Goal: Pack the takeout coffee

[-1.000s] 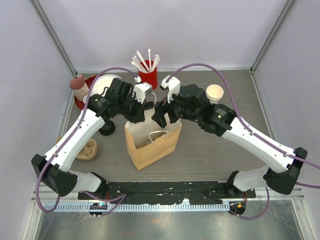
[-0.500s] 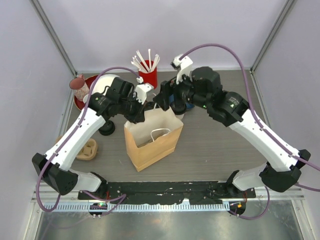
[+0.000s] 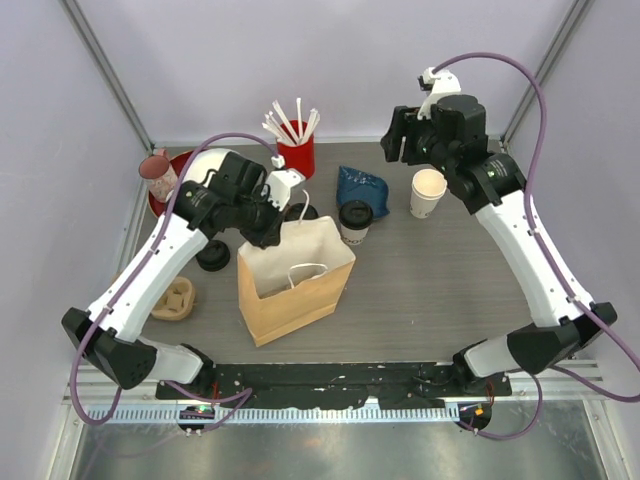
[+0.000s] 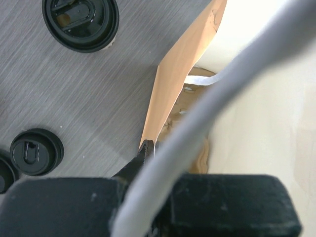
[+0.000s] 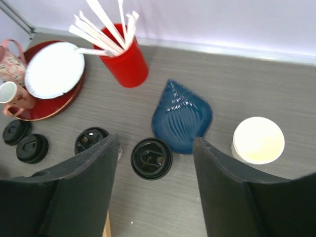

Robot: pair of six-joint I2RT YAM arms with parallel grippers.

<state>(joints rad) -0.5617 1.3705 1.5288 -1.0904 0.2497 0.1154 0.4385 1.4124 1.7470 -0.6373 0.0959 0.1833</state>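
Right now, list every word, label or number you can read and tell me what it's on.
None can be read.
coffee cups: raised marks on the lids, too small to read.
pink mug: a pattern, no legible words.
paper bag: no print visible.

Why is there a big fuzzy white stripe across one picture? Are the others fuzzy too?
Left wrist view: that stripe is a pale bag handle very near the lens, so out of focus; the paper bag edge behind is sharper. Right wrist view: only the black fingers look soft. Top view: sharp, evenly lit.
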